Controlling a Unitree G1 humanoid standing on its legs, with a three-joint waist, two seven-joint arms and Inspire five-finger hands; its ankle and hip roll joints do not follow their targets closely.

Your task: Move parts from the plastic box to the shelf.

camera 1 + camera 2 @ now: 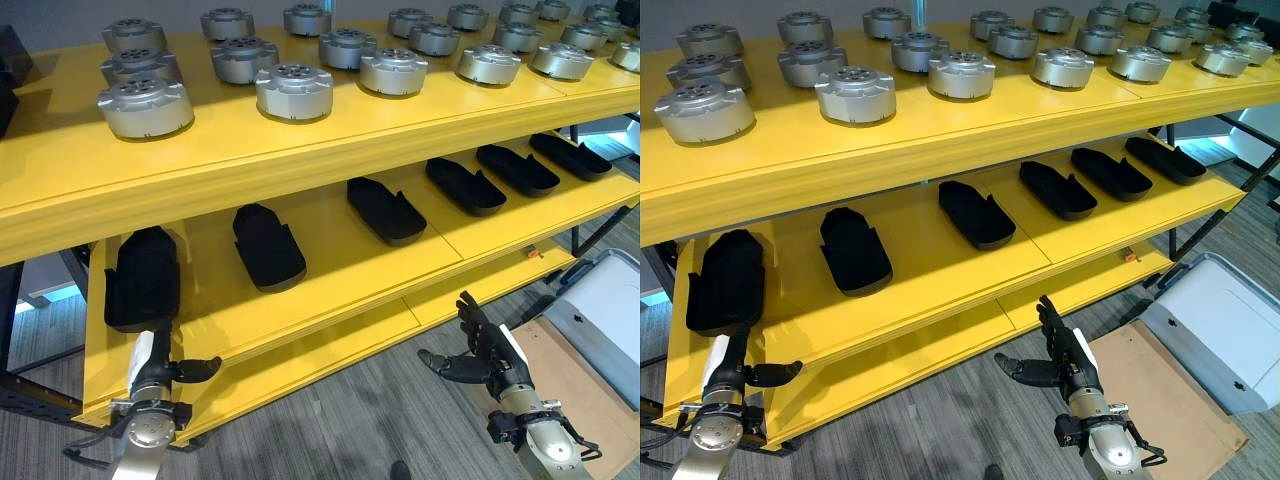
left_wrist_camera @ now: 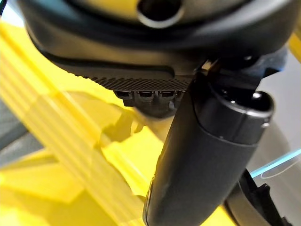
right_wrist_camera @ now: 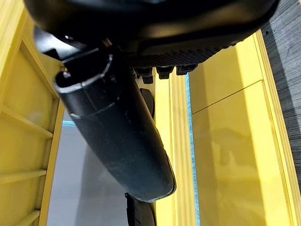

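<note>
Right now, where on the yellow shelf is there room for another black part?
Middle shelf: bare yellow gaps between the black parts, widest between the second and third. Front strip is free too. Top shelf is crowded with silver discs.

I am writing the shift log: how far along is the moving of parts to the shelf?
Looks done: round silver metal parts fill the top of the yellow metal shelf, and black moulded parts line the middle level. In hand: nothing; the left robot hand and right robot hand are open and empty. Left: I cannot tell, the white plastic box hides its contents.
</note>
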